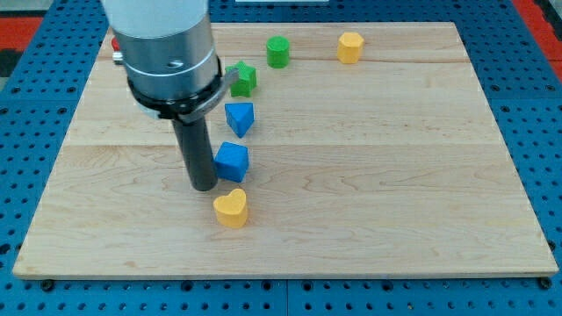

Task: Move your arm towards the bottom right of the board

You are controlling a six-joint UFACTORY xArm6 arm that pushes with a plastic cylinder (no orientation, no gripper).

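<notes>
My tip (204,186) rests on the wooden board (369,175), left of centre. A blue cube (233,161) sits just to the tip's right, close to the rod. A yellow heart-shaped block (232,208) lies just below and right of the tip. A blue wedge-like block (239,118) is above the cube. A green star-shaped block (243,79) sits beside the arm's housing near the view's top. A green cylinder-like block (278,52) and a yellow block (350,47) stand near the top edge.
A small red item (115,50) peeks out behind the arm's grey housing (167,48) at the top left. The board lies on a blue perforated table (536,105).
</notes>
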